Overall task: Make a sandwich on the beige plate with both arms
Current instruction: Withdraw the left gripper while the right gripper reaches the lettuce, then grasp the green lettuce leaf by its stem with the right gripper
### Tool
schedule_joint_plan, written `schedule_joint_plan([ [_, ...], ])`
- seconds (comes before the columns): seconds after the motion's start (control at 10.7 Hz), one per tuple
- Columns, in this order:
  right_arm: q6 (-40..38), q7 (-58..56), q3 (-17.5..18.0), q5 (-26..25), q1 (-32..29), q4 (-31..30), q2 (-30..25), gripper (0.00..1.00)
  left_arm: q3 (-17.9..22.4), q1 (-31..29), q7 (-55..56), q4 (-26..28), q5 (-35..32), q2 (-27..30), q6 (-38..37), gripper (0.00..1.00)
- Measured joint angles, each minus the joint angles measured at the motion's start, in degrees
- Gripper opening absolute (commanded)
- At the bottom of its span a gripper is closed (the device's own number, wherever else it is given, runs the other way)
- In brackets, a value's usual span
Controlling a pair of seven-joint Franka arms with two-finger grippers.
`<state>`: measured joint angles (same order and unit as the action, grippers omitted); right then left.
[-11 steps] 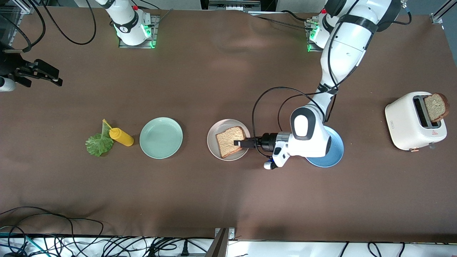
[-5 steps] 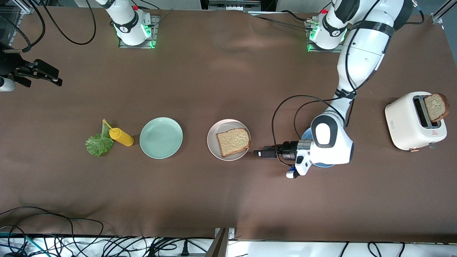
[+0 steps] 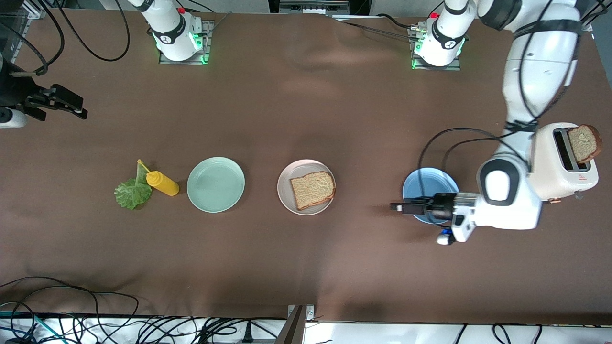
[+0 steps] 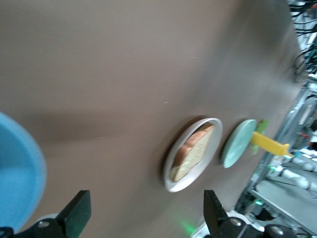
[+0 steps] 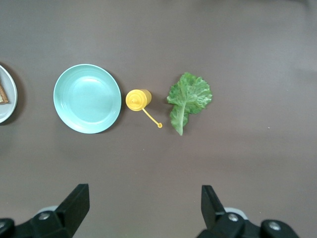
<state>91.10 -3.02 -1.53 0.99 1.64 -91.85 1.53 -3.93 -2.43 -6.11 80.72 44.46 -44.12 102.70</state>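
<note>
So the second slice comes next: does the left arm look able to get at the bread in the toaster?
Probably yes. The bread slice sticks up out of the toaster, nothing covering it. The open left gripper hangs empty over the blue plate beside the toaster.

No readable words or numbers are showing anywhere; only a small red warning triangle is printed on the cream plastic toaster (image 3: 554, 165), its small print illegible.

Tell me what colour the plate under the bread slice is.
Pale beige-pink; the beige plate holding the bread slice shows best in the front view.
</note>
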Motion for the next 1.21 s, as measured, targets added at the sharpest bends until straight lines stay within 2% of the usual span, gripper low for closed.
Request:
schedule_joint_plan([
  [0.19, 0.3, 0.0, 0.7, -1.6, 0.0, 0.0, 1.2, 1.00, -0.1, -2.0, 0.1, 0.0, -12.5, 4.1, -3.0, 1.00],
  [0.28, 0.2, -0.1, 0.7, -1.9, 0.0, -0.2, 1.8, 1.00, 0.0, -2.5, 0.1, 0.0, -16.6, 5.7, -4.4, 1.00],
  [0.56, 0.7, -0.1, -1.5, -2.5, -0.7, -1.3, 7.6, 1.00, 0.1, -6.0, 0.1, 0.0, -21.7, 9.4, -10.2, 1.00],
  [0.84, 10.5, -0.3, -3.8, -4.7, -1.2, -7.3, 13.6, 1.00, -0.1, -6.9, 0.1, 0.0, -33.1, 15.2, -13.7, 1.00],
  [1.21, 27.9, -0.3, -5.2, -5.3, -1.2, -20.0, 15.9, 0.96, -0.3, -6.9, 0.4, 0.4, -38.4, 21.7, -17.8, 1.00],
])
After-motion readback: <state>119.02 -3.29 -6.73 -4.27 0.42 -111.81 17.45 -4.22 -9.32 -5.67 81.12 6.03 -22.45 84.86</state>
